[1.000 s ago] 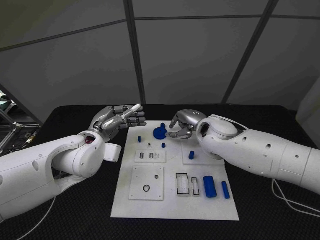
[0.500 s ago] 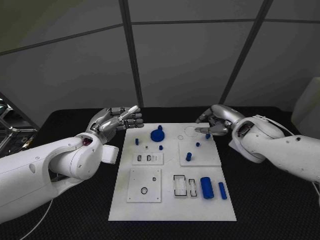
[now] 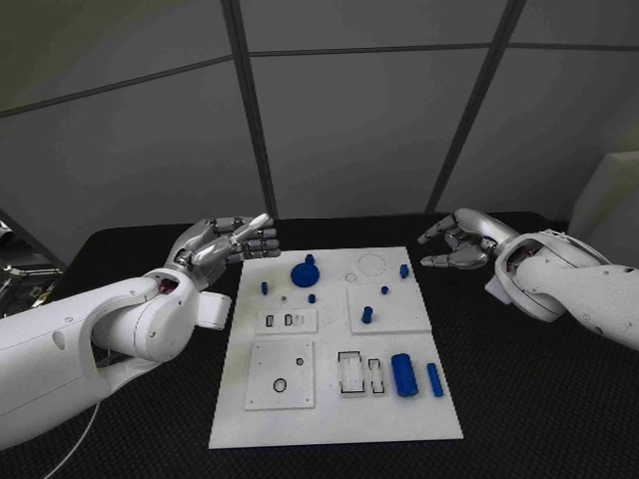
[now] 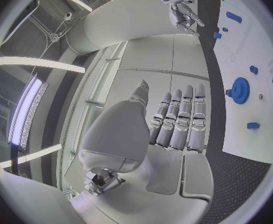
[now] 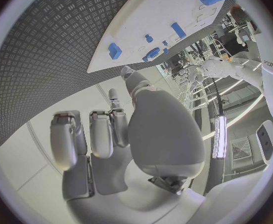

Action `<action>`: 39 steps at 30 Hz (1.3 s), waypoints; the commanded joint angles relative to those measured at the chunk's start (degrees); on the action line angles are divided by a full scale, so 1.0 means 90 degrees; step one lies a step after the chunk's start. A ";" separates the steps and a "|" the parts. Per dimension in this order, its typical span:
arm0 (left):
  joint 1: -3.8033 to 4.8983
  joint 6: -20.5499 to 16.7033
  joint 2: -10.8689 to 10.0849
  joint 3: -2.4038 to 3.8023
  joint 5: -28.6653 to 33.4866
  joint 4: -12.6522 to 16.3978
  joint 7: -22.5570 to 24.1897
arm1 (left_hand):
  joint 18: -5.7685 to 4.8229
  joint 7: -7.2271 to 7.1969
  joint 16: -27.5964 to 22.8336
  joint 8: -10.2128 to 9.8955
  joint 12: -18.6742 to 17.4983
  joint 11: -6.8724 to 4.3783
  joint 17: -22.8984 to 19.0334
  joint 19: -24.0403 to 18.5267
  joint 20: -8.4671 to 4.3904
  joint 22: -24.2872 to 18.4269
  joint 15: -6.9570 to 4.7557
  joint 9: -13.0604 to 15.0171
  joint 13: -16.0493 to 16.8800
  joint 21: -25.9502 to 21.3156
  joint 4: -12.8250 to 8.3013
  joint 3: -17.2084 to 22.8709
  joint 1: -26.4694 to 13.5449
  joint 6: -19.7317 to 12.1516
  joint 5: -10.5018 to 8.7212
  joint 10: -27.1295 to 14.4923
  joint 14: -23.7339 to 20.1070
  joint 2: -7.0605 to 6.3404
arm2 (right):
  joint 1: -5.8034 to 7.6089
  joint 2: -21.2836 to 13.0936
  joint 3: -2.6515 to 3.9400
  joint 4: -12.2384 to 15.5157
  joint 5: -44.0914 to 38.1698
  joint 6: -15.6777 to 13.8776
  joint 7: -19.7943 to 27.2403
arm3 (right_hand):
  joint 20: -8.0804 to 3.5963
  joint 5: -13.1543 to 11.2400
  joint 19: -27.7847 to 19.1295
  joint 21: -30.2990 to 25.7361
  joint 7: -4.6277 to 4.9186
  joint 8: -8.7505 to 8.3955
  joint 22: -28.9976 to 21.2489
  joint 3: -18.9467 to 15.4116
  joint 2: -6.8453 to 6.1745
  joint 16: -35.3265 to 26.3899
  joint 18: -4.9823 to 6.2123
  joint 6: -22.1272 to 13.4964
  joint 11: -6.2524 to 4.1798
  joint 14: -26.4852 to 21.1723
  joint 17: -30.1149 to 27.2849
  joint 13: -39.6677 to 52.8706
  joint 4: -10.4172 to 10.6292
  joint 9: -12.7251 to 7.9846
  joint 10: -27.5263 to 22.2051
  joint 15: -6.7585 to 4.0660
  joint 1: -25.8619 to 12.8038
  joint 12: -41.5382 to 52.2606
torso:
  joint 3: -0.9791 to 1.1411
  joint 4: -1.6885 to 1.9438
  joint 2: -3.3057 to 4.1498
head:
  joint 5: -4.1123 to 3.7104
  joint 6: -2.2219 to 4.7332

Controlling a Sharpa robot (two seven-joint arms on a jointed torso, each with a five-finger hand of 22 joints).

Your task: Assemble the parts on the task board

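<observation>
While the task board (image 3: pixel 334 399) lies between them, left hand (image 3: pixel 222 242) and right hand (image 3: pixel 461 241) hover off its far corners — both released, holding nothing.

A black table (image 3: pixel 535 399) with a ribbed mat surface carries the white task board (image 3: pixel 326 424), lying flat in its middle, long side running away from the robot

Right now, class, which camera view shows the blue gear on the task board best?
The head view: it looks down on the blue gear, which stands unobstructed near the far end of the task board. The left wrist view shows the gear clearly too, though bent near the circle's rim. In the right wrist view I cannot pick it out with certainty.
</observation>
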 commanded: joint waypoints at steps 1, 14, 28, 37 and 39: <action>0.0006 0.0142 0.0021 0.0005 -0.0029 -0.0026 0.0008 | -0.0091 0.0034 -0.0036 -0.0041 -0.0023 -0.0019 0.0010 -0.0027 -0.0003 -0.0005 -0.0006 -0.0003 0.0003 -0.0042 -0.0034 0.0016 -0.0006 0.0009 0.0020 -0.0008 -0.0011 0.0045 | -0.0022 0.0094 0.0004 -0.0124 0.0123 0.0220 0.0272 | -0.0021 -0.0044 0.0614 -0.0001 0.0012 -0.0019 0.1586 -0.0015 0.0024 -0.0024 -0.0025 -0.0061 0.0002 0.0359 0.0269 0.0595 -0.0048 -0.0018 0.0054 -0.0012 0.0039 -0.0031 | -0.0015 0.0018 0.0003 | -0.0023 0.0004; 0.0003 0.0145 0.0063 0.0005 -0.0029 -0.0096 0.0005 | -0.0091 0.0034 -0.0036 -0.0041 -0.0023 -0.0019 0.0010 -0.0027 -0.0003 -0.0005 -0.0006 -0.0003 0.0003 -0.0042 -0.0034 0.0016 -0.0006 0.0009 0.0020 -0.0008 -0.0011 0.0045 | -0.0124 0.0545 0.0003 -0.0652 0.0031 0.0554 0.0220 | 0.0003 -0.0047 0.0618 0.0001 0.0054 0.0013 0.1591 -0.0025 0.0087 -0.0020 -0.0027 -0.0055 0.0046 0.0365 0.0287 0.0612 -0.0042 -0.0032 0.0065 0.0023 0.0006 -0.0018 | -0.0026 0.0028 0.0006 | -0.0019 -0.0054; 0.0003 0.0141 0.0078 0.0005 -0.0029 -0.0114 -0.0001 | -0.0090 0.0033 -0.0038 -0.0043 -0.0024 -0.0020 0.0012 -0.0028 -0.0003 -0.0008 -0.0007 -0.0002 0.0004 -0.0043 -0.0042 0.0016 0.0000 0.0013 0.0020 -0.0003 -0.0005 0.0051 | -0.0140 0.0715 0.0004 -0.0849 -0.0028 0.0808 0.0169 | 0.0063 -0.0048 0.0631 0.0010 0.0107 0.0090 0.1611 -0.0028 0.0195 -0.0005 -0.0032 0.0213 0.0097 0.0378 0.0330 0.0647 -0.0043 -0.0013 0.0080 0.0085 -0.0064 0.0013 | -0.0034 0.0015 0.0001 | -0.0016 -0.0088; 0.0003 0.0140 0.0075 0.0005 -0.0029 -0.0113 -0.0003 | -0.0090 0.0033 -0.0038 -0.0043 -0.0024 -0.0020 0.0012 -0.0028 -0.0003 -0.0008 -0.0007 -0.0002 0.0004 -0.0043 -0.0042 0.0016 0.0000 0.0013 0.0020 -0.0003 -0.0005 0.0051 | -0.0142 0.0800 0.0003 -0.0950 -0.0105 0.0913 0.0138 | 0.0073 -0.0042 0.0659 0.0032 0.0087 0.0110 0.1654 0.0013 0.0294 0.0020 -0.0042 0.0372 0.0084 0.0391 0.0388 0.0676 -0.0040 -0.0010 0.0096 0.0082 -0.0091 0.0040 | -0.0033 0.0027 -0.0002 | -0.0017 -0.0124; 0.0003 0.0139 0.0075 0.0005 -0.0029 -0.0113 -0.0003 | -0.0090 0.0033 -0.0038 -0.0043 -0.0024 -0.0020 0.0012 -0.0028 -0.0003 -0.0008 -0.0007 -0.0002 0.0004 -0.0043 -0.0042 0.0016 0.0000 0.0013 0.0020 -0.0003 -0.0005 0.0051 | -0.0142 0.0817 0.0003 -0.0968 -0.0122 0.0934 0.0132 | 0.0073 -0.0042 0.0661 0.0034 0.0084 0.0110 0.1658 0.0020 0.0307 0.0023 -0.0043 0.0387 0.0082 0.0393 0.0394 0.0679 -0.0041 -0.0011 0.0098 0.0081 -0.0091 0.0043 | -0.0032 0.0029 -0.0004 | -0.0016 -0.0122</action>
